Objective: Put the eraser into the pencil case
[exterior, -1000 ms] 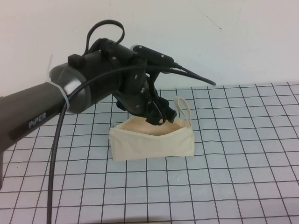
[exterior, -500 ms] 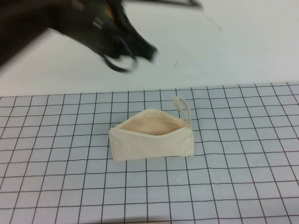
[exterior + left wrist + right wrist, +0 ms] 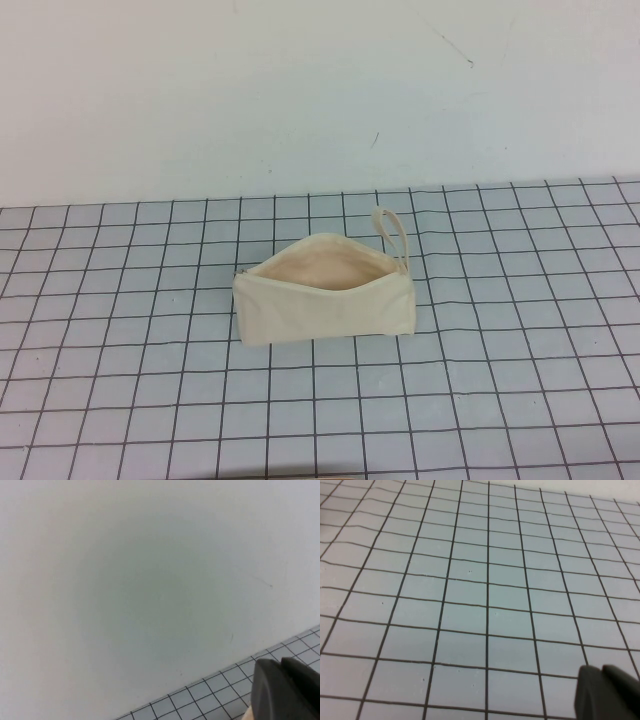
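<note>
On the gridded mat point(image 3: 520, 400), the pencil case point(image 3: 325, 300) lies unzipped, peach lining showing, loop strap point(image 3: 392, 232) at its far right end. No eraser is visible. Left gripper point(image 3: 287, 690) faces the wall; right gripper point(image 3: 607, 692) hovers over bare grid.

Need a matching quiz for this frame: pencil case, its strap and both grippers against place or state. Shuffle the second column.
Column A
1. pencil case
2. loop strap
3. left gripper
4. right gripper

Column B
a. out of the high view, its wrist camera looking at bare grid mat
b. out of the high view, its wrist camera looking mostly at the white wall
c. unzipped, mouth gaping, lying on the grid mat
d. standing up at the pouch's right end

Pairs: 1-c, 2-d, 3-b, 4-a
</note>
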{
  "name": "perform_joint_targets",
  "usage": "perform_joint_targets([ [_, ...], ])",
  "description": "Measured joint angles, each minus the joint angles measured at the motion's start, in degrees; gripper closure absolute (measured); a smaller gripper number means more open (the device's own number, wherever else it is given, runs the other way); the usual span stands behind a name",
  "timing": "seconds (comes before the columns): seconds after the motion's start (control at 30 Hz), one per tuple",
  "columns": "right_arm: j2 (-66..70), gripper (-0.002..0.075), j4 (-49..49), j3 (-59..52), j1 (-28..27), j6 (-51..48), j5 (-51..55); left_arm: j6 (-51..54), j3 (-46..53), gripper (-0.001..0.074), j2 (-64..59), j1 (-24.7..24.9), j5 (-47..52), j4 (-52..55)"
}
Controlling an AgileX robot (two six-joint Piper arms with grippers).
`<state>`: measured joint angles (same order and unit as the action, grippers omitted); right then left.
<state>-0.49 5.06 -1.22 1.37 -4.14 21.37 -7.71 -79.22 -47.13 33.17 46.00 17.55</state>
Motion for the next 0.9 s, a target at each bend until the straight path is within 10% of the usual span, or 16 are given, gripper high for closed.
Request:
perform_joint_targets([
  [0.3,0.0,0.0727,0.0,0.0,0.0,0.0,0.0,-5.5,26.5,0.0736,22.1,0.0,-4.0,0.1],
  [0.9,0.0,0.0727,0.1,0.0,0.0,0.0,0.0,-5.9,40.9,0.0736,24.1,0.0,-7.4,-13.8],
])
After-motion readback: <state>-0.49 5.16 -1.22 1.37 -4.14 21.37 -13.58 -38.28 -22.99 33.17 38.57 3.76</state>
